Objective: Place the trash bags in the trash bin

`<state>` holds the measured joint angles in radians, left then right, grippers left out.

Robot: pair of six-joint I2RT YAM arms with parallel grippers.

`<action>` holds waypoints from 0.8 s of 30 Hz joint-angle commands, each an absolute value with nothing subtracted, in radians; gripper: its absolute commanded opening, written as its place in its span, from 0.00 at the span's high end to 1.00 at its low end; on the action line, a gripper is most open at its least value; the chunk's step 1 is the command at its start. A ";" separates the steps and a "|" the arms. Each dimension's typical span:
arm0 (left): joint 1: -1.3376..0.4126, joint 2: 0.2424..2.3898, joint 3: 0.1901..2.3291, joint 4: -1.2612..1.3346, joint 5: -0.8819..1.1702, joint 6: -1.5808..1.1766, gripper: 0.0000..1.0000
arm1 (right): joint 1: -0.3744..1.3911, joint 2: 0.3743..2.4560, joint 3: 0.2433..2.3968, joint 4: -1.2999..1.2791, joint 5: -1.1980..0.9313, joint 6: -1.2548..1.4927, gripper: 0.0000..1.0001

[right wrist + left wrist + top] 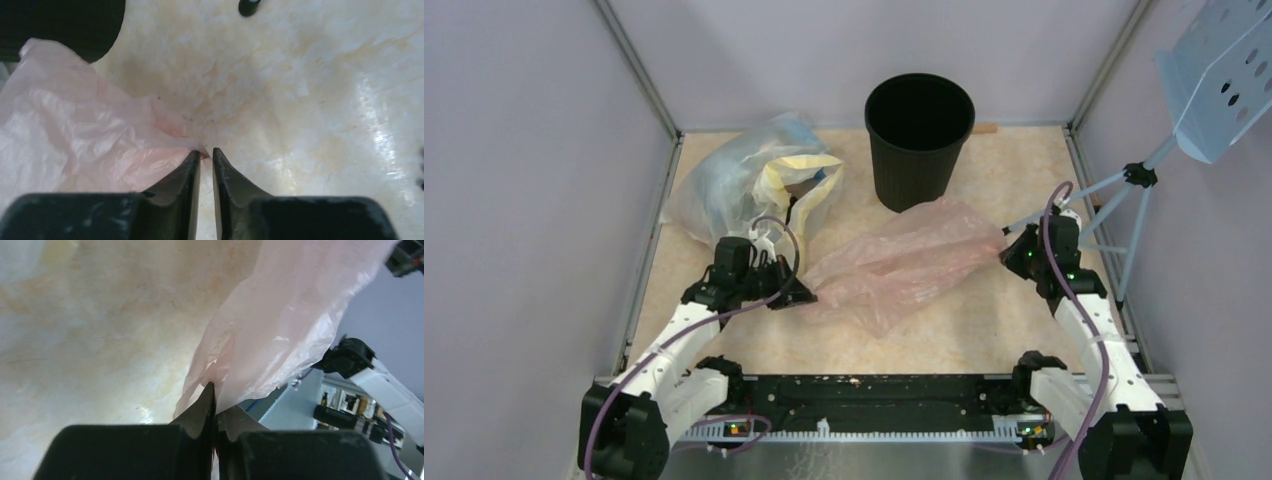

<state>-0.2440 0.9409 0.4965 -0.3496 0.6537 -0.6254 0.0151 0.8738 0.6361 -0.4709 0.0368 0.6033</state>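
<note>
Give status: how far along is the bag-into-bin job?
Done: nothing yet; the round black ribbed plastic bin shows no bag inside. In hand: the left gripper is shut on one edge of the crinkly pale pink see-through film bag; the right gripper sits at its opposite corner, grip unclear. Left: lift and drop it in.

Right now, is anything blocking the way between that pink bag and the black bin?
Nothing visible does. The pink bag is just in front of the black bin, whose top is open; the stuffed clear bag sits off to the left.
</note>
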 commanded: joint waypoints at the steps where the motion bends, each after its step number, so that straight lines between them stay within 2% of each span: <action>1: -0.239 0.926 0.460 -0.218 0.859 -0.614 0.92 | 0.003 0.913 0.631 -0.348 -0.206 0.515 0.74; 4: -0.240 0.932 0.458 -0.209 0.869 -0.617 0.91 | 0.034 0.907 0.650 -0.363 -0.370 0.461 0.47; 6: -0.244 0.920 0.451 -0.186 0.875 -0.632 0.91 | 0.141 0.879 0.681 -0.413 -0.313 0.431 0.36; 10: -0.269 0.917 0.446 -0.133 0.889 -0.662 0.90 | 0.383 0.845 0.737 -0.479 -0.164 0.394 0.33; 15: -0.326 0.956 0.461 -0.109 0.906 -0.661 0.92 | 0.713 0.880 0.742 -0.378 -0.149 0.306 0.34; 17: -0.349 0.969 0.472 -0.100 0.915 -0.659 0.93 | 0.830 0.931 0.757 -0.334 -0.116 0.258 0.31; 20: -0.377 0.978 0.488 -0.102 0.926 -0.656 0.93 | 0.960 1.012 0.793 -0.273 -0.066 0.163 0.27; 24: -0.395 0.976 0.509 -0.120 0.933 -0.650 0.93 | 1.029 1.115 0.856 -0.236 -0.033 0.043 0.23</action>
<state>-0.3809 0.9760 0.4576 -0.1570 0.8978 -0.6571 0.9764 1.0462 0.7605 -0.3344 -0.1020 0.2058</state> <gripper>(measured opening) 0.072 0.764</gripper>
